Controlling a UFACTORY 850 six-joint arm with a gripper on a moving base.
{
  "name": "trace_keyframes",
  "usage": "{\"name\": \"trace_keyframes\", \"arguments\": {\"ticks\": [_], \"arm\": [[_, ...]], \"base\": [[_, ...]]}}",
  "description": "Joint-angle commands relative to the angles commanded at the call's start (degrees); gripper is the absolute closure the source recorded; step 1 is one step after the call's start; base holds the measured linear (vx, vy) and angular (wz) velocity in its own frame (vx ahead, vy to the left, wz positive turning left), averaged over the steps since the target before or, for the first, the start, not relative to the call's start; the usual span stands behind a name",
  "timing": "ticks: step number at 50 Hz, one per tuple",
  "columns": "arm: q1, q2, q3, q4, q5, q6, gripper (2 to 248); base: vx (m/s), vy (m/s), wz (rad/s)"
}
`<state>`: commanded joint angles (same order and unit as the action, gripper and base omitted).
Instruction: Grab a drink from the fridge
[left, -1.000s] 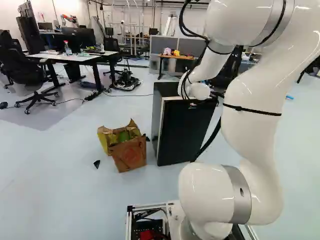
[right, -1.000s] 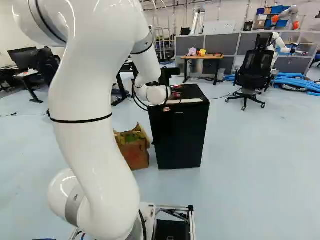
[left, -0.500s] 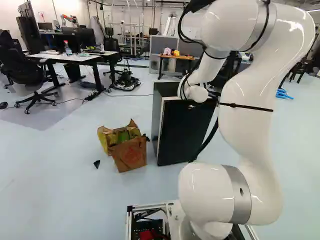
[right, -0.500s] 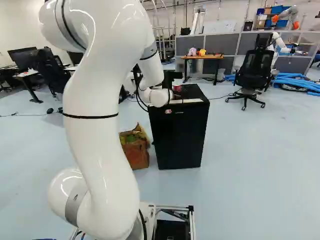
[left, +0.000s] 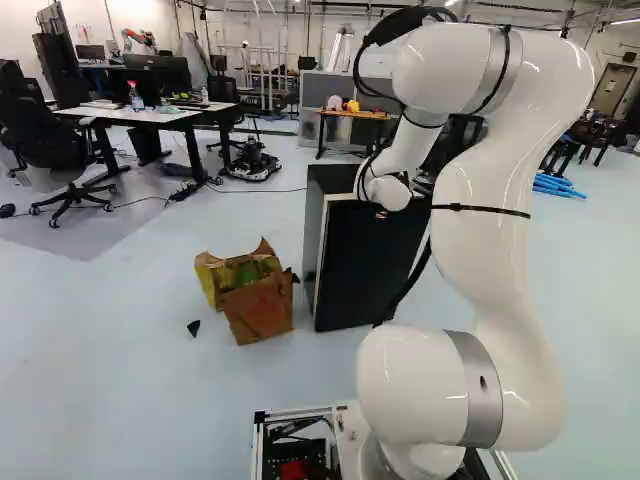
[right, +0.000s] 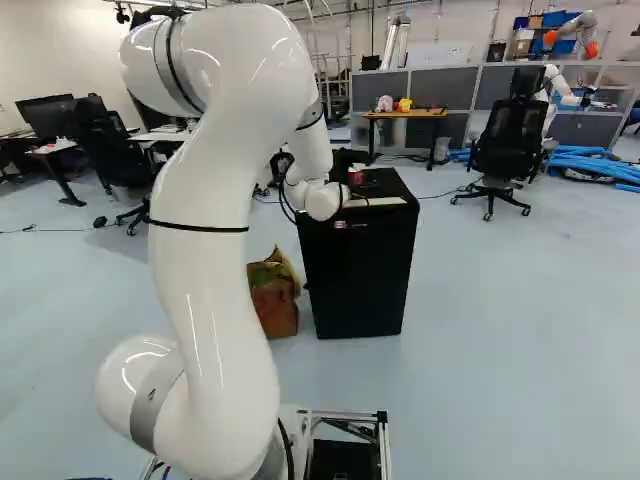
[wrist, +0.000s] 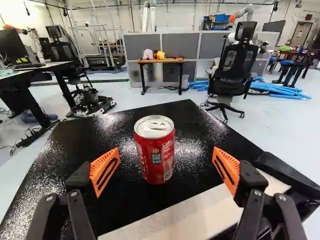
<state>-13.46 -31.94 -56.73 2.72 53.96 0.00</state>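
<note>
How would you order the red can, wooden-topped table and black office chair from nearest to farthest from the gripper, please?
1. Red can: on the fridge, ahead of the open jaws.
2. Black office chair: on the floor beyond.
3. Wooden-topped table: farther back, before grey panels.

Black office chair (right: 507, 137), right base view
Grey partitions (right: 437, 90) behind it, blue tubes (right: 590, 166) beside it, wooden table (right: 424, 114) to its left.
</note>
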Motion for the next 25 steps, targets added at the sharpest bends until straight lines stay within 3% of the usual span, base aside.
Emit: {"name": "trace_keyframes", "arguments": {"ticks": [25], "arm": [[0.3,-2.0,-2.7,0.3,0.6,0.0,3]], "base": [[0.000,0.000,0.000]]}}
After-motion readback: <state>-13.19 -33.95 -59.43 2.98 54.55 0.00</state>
